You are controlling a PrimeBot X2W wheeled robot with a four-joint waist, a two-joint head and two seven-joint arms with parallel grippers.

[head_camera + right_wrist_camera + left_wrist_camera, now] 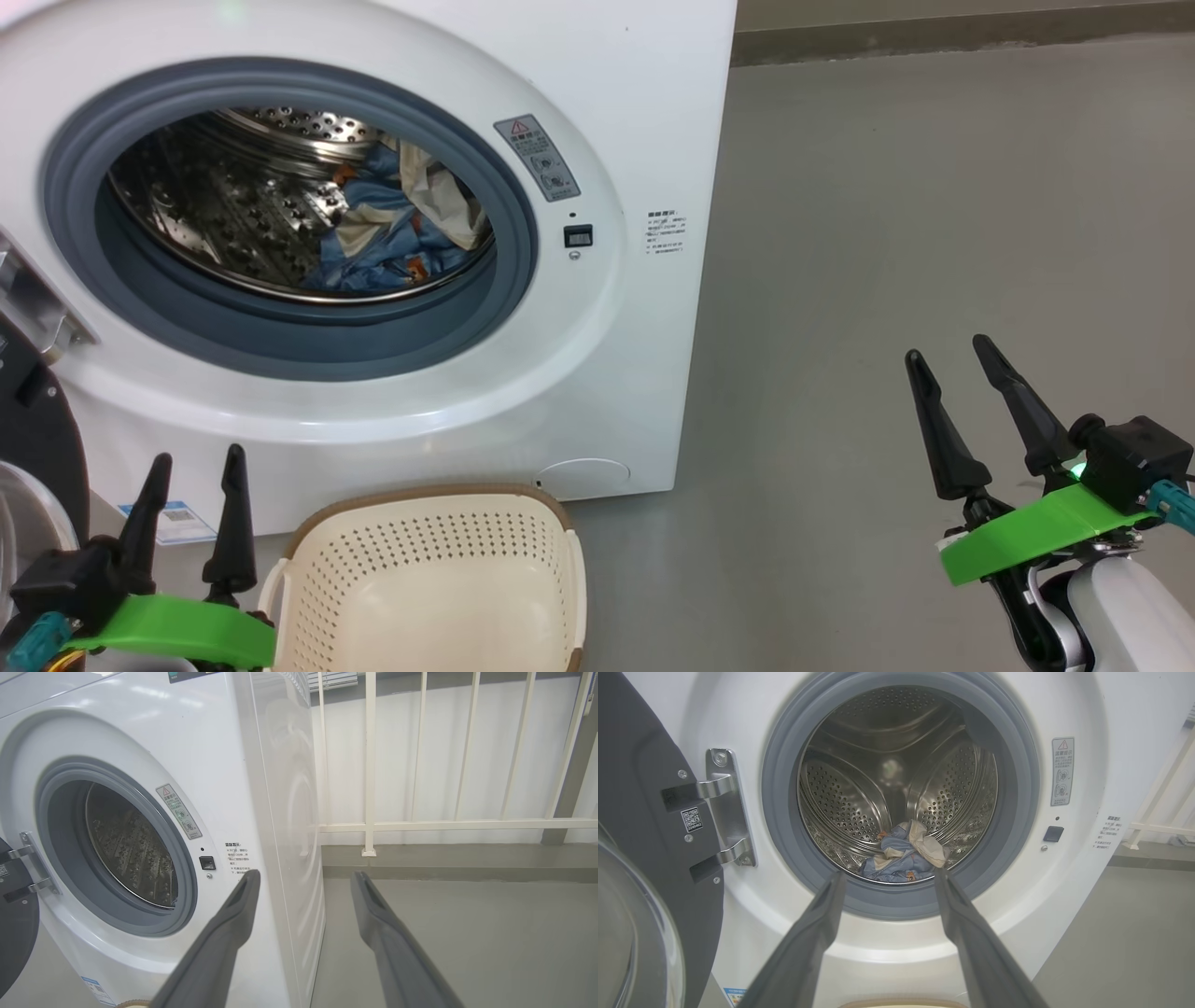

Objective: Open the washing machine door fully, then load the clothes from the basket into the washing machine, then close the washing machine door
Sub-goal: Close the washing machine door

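**Load in the drum, basket bare, door left to shut**

Stage. The big white front-loading washing machine (644, 121) stands with its mouth uncovered. The large round black washing machine door (640, 812), dark grey inner face showing, is swung wide on its steel hinge (721, 807) at the machine's left. The soft light blue clothes (392, 233), with orange-brown print and cream parts, lie heaped low in the perforated steel drum (840, 798), behind the grey rubber gasket (308, 331). The small cream-white perforated plastic basket (420, 551) with a brown rim sits on the floor just in front of the machine. What shows of its inside is bare, though its near end runs off the head view.

Judged: opening and loading look finished, and closing the door is what is left.

Grippers. The left gripper (198, 455) has its fingers apart with nothing between them. It sits at the basket's left and points at the drum mouth. The door lies just beside it on its left, its dark edge and glass bulge at the head view's margin, with no contact visible. The right gripper (947, 347) also has its fingers apart and is empty. It is over the grey floor (887, 187), well apart from the machine's right side and farther from the door.

Judged: the left arm is better placed to push the door closed.
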